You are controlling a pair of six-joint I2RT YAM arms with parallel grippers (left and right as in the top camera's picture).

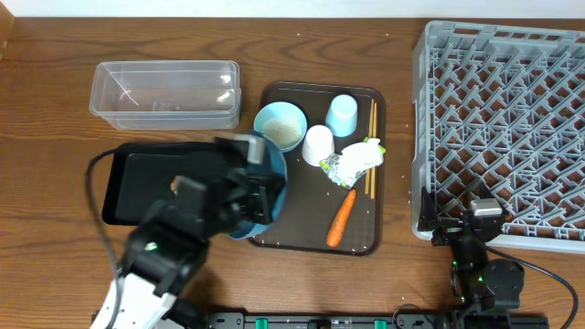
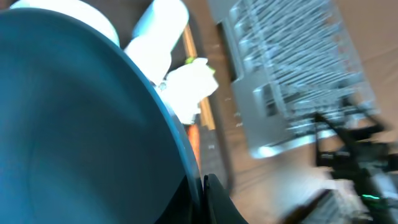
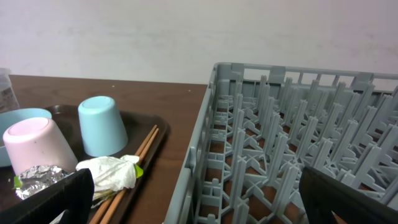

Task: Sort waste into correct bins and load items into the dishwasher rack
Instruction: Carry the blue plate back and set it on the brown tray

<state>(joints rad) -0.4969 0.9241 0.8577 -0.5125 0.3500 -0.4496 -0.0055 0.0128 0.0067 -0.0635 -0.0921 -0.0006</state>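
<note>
The left gripper (image 1: pixel 245 183) is clamped on the rim of the dark bowl (image 1: pixel 274 187), a smooth glazed blue shell tipped on edge over the left rim of the brown tray (image 1: pixel 361 233), beside the flat black tray (image 1: pixel 132 183); the right gripper (image 1: pixel 464 224) hangs by the front corner of the rack (image 1: pixel 512 119), its black fingers (image 3: pixel 59 202) spread wide on nothing. On the brown tray: a round pale bowl (image 1: pixel 280 125), an upturned white cup (image 1: pixel 318 144) and pale blue cup (image 1: pixel 342 114), thin wooden chopsticks (image 1: pixel 371 151), a crumpled foil wrapper (image 1: pixel 352 162), a tapered orange carrot (image 1: pixel 341 217). The clear tub (image 1: pixel 164 91) stands behind the black tray; the rack is a grey plastic lattice of pegs.
</note>
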